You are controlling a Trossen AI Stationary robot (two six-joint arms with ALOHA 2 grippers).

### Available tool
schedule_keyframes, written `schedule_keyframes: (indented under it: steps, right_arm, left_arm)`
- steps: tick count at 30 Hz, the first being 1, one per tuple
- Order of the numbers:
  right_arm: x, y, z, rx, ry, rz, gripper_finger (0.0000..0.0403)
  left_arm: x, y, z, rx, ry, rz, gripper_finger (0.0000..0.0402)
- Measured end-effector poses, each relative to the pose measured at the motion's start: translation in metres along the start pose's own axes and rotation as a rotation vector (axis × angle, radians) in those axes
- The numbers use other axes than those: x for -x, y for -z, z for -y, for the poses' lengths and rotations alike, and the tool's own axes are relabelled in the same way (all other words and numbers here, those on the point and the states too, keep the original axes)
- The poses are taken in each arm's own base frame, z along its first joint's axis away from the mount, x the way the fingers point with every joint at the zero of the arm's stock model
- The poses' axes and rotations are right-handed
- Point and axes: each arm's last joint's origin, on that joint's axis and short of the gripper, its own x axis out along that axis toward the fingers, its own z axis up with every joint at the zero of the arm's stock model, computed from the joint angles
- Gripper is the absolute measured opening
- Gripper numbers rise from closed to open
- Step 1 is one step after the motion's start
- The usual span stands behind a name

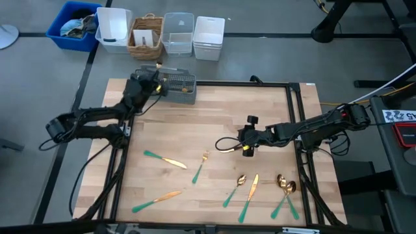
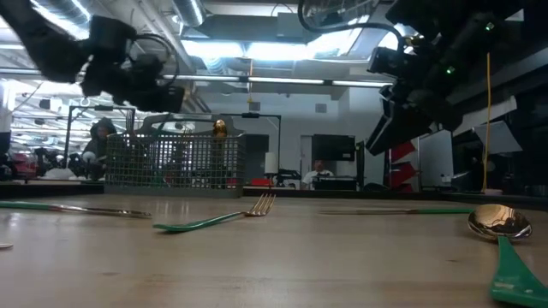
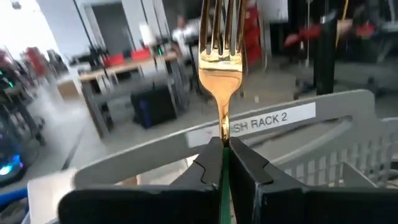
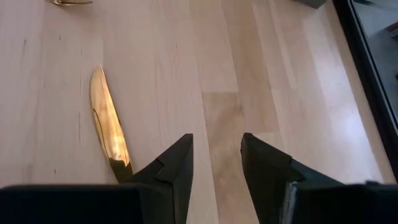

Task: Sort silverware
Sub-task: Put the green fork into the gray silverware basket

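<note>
left gripper pinching fork over rack | tines beyond fingertips, fork in line with fingers | right gripper spread beside knife, blade pointing away

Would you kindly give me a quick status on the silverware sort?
Left gripper shut on a fork, at the wire caddy. Right gripper open, over bare table beside a knife. Nothing in the way.

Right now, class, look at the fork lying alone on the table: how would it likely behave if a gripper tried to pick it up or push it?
The fork lies flat on the wooden table, so fingers would probably struggle to get under it. Its polished gold head looks smooth, likely slippery. The slim teal handle suggests it is light and stiff; pushed, it would probably slide or pivot, not roll.
</note>
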Motion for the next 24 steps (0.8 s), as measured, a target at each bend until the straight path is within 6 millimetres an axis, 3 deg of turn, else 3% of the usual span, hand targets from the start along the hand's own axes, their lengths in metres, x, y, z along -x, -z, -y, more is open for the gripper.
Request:
schedule_keyframes:
  steps: [4, 11, 18, 24]
  right_arm:
    - [0.000, 0.000, 0.000, -0.002, 0.000, 0.004, 0.0136]
    - [0.000, -0.001, 0.000, -0.005, 0.000, 0.010, 0.0136]
    - [0.000, -0.001, 0.000, -0.008, -0.016, 0.010, 0.0136]
    - [0.000, -0.001, -0.005, -0.039, -0.159, 0.007, 0.0136]
  left_arm:
    - [0.010, 0.012, -0.002, 0.007, 0.034, 0.058, 0.0008]
    - [0.016, 0.029, -0.001, -0.037, 0.054, -0.029, 0.0029]
    - [0.016, 0.030, -0.001, 0.003, 0.059, -0.038, 0.0059]
    - [0.016, 0.030, 0.000, 0.152, 0.061, -0.043, 0.0112]
